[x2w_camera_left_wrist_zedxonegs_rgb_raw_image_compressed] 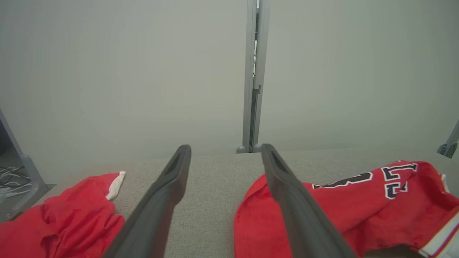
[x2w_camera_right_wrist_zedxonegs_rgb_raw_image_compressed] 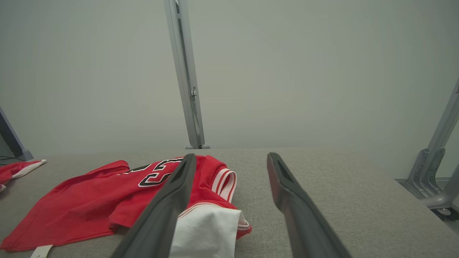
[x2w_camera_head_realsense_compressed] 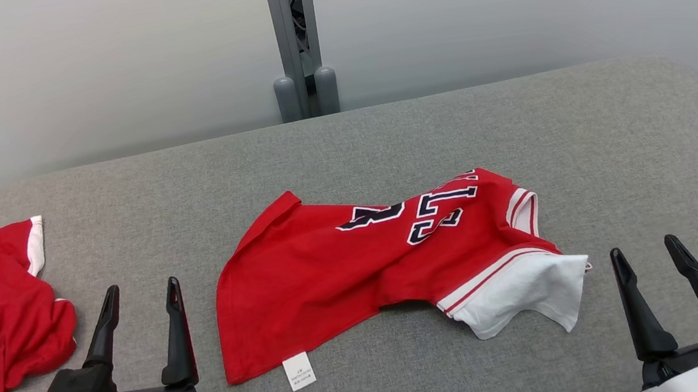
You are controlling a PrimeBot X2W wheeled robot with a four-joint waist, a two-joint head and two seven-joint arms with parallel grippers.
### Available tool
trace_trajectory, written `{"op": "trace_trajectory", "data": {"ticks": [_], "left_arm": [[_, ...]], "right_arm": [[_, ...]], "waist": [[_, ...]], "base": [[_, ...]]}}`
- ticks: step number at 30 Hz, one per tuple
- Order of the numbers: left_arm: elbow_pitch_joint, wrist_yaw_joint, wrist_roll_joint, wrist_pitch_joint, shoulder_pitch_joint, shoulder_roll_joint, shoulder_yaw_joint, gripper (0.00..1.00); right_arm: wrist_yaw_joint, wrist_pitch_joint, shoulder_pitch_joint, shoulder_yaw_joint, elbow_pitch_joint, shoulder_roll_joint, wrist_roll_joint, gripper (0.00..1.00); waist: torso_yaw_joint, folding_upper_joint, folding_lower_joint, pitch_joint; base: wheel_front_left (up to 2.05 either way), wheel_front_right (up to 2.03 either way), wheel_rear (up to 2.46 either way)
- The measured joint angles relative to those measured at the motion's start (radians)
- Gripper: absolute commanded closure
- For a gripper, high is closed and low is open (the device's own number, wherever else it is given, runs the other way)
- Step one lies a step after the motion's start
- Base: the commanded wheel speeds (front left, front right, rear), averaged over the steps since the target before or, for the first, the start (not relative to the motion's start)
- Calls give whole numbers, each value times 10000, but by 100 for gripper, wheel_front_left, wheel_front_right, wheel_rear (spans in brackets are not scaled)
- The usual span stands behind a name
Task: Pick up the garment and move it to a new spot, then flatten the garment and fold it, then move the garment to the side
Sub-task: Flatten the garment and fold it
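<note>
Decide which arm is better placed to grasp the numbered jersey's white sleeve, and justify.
Probably the right. The white sleeve lies at the right end of the jersey, close beside the open right gripper; the open left gripper sits past its opposite end.

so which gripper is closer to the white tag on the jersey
Left. The left gripper is just left of the white tag on the jersey; the right gripper is farther off, right of the white sleeve.

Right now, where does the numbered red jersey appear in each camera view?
Head view: numbered red jersey in the centre.
Left wrist view: numbered red jersey at lower right.
Right wrist view: numbered red jersey at lower left.
Shared landmark: the grey post standing behind it.
</note>
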Motion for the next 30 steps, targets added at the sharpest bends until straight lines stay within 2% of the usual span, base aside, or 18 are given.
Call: {"op": "trace_trajectory", "data": {"ticks": [19,24,30], "left_arm": [[-151,75,123,539,2,186,-403,0],[65,-326,-307,1523,3,117,-892,0],[1016,-880,-936,2520,25,-35,-1371,0]], "right_arm": [[0,299,-4,-140,33,75,-79,0],[0,397,-44,-40,90,82,-84,0],[-2,391,-106,23,322,84,-29,0]], "waist": [[163,0,-1,-5],[125,0,0,244],[-57,0,0,624]], "base": [[0,0,0],[0,0,0],[0,0,0]]}}
